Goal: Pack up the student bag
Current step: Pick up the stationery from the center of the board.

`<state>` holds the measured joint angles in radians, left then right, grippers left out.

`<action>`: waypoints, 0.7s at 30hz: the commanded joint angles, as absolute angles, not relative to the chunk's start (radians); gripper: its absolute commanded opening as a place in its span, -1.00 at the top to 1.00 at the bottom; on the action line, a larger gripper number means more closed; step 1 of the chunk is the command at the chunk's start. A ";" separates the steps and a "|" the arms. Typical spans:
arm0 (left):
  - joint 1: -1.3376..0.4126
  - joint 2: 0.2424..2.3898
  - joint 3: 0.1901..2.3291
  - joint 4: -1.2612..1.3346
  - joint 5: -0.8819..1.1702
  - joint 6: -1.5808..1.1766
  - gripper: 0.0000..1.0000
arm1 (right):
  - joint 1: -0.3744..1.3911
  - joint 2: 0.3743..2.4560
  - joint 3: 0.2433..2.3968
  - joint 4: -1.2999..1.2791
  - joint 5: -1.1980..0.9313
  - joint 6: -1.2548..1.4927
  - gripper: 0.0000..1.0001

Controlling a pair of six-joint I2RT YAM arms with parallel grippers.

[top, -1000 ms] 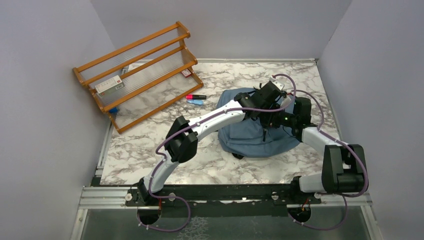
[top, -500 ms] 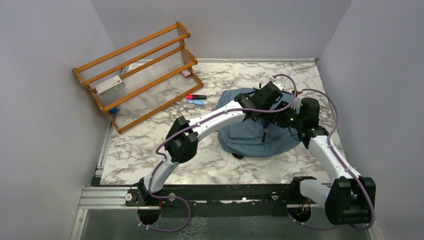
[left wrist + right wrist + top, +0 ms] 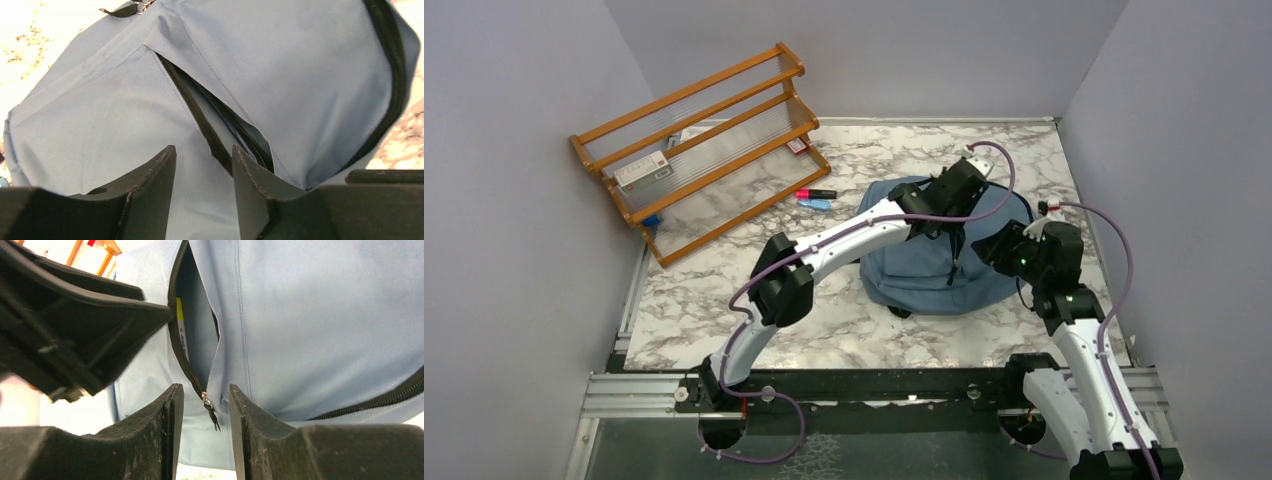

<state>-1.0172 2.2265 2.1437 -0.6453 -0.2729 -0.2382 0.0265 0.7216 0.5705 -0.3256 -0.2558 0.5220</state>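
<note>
**Claws line up on backpack zip**

The student bag (image 3: 924, 270) lies flat on the marble worktop (image 3: 724, 290), right of centre. The left claw (image 3: 203, 150), spread and empty, hovers over the gaping pocket zip (image 3: 197, 112). At the bag's right side, the right claw (image 3: 206, 387), also spread, lines up with the zipper pull (image 3: 210, 407) but stays clear of it, seemingly placed to draw the pocket shut.

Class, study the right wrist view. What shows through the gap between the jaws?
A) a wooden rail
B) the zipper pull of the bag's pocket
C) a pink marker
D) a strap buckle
B: the small zipper pull dangles at the end of the student bag's partly open pocket zipper, in view beyond the right gripper's parted jaws.
</note>
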 commanded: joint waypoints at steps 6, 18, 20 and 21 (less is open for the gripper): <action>-1.001 1.995 2.000 -0.614 -0.213 -0.273 -0.02 | 0.032 0.668 0.576 -0.443 -0.215 0.512 0.14; -0.737 1.477 1.242 -0.441 -0.143 -0.412 -0.12 | 0.032 0.676 0.577 -0.434 -0.261 0.499 0.14; -0.669 1.419 1.173 -0.441 -0.164 -0.413 -0.14 | 0.032 0.686 0.580 -0.431 -0.272 0.499 0.14; -0.638 1.399 1.148 -0.443 -0.174 -0.413 -0.17 | 0.032 0.690 0.582 -0.431 -0.274 0.500 0.14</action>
<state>-0.7429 1.5124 1.2537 -0.4999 -0.1829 -0.3695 0.0269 0.6781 0.5705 -0.4225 -0.2424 0.5163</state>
